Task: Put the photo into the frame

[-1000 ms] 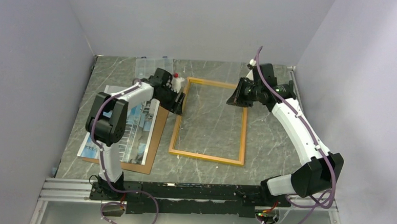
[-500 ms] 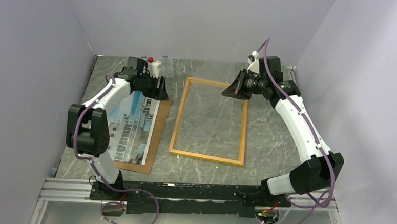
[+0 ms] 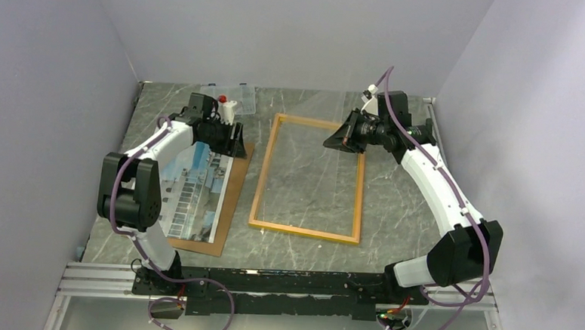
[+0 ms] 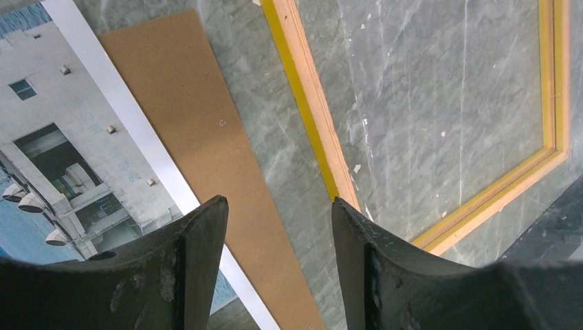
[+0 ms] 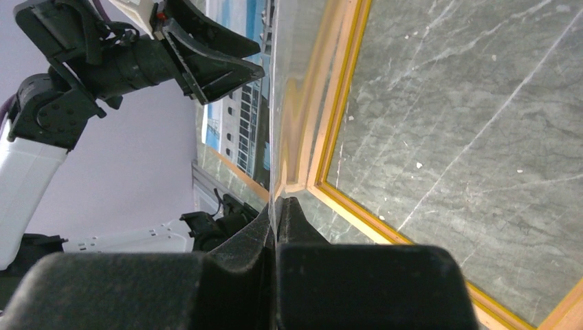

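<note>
Since my right gripper (image 5: 278, 206) is clamped shut on the thin clear glazing sheet (image 5: 278, 137), held on edge above the 1 o'clock part of the large rectangular frame with the yellow-orange border (image 3: 259, 186), I judge the step in hand belongs to the left arm: picking up the large thin print of a white-grey building under blue sky (image 3: 190, 194). That photo lies flat on the plain brown backing board (image 3: 229, 199), which rests on the grey marble table (image 3: 400, 208) at 9 o'clock of the frame, near its rail but apart from it. The frame lies flat with only bare marble showing inside it. To do this well I would bring the left gripper (image 3: 230, 140) down at the photo's 12 o'clock end, catch only the print's white margin and not the board beneath, and lift shallow so the sheet does not crease. The board juts out past the print toward 3 o'clock, so that brown strip is the thing to avoid pinching. The clear sheet should be held high enough for the print to pass under it. The left arm reaches far forward, elbow raised at 9 o'clock, jaws wide apart with nothing between them, hovering over the board's edge. The right arm arcs up from 5 o'clock, wrist turned toward 9 o'clock.
</note>
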